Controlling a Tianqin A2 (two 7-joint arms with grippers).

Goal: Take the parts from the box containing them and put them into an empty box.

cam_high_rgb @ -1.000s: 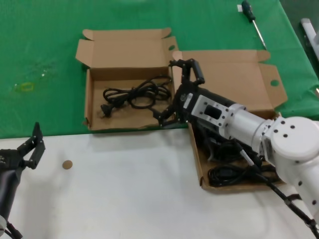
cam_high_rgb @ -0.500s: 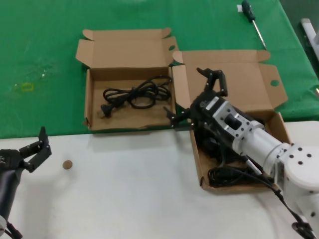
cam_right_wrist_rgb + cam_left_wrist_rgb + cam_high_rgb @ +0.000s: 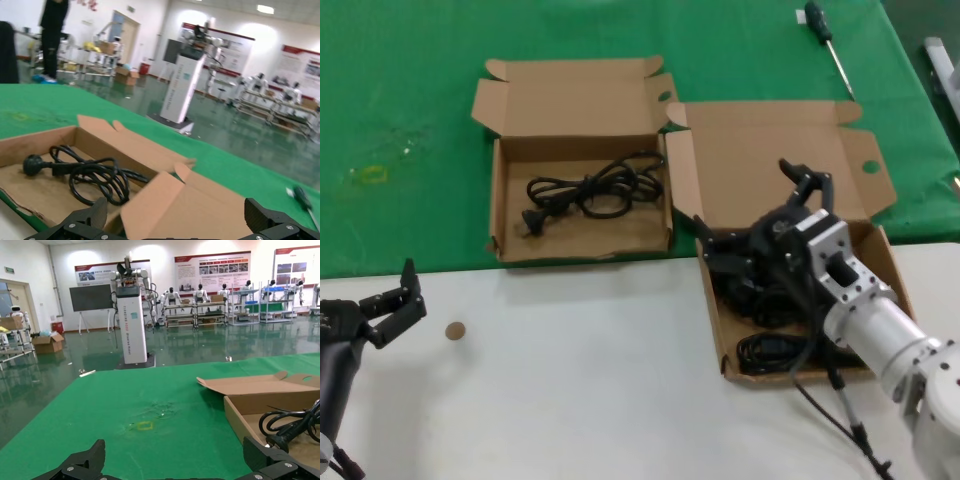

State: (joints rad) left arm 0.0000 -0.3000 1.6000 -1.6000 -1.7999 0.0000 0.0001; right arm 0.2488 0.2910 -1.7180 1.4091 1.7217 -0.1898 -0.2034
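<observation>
Several cords (image 3: 770,320) tangle under my spread-open, empty right gripper (image 3: 760,215); grabbing one could drag others out. Left gripper (image 3: 390,300) idles open.

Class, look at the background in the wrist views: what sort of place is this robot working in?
Probably a robotics showroom or test hall: white humanoid robots line the far wall, poster boards hang above them, and a tall robot on a pillar stands on a glossy green floor.
</observation>
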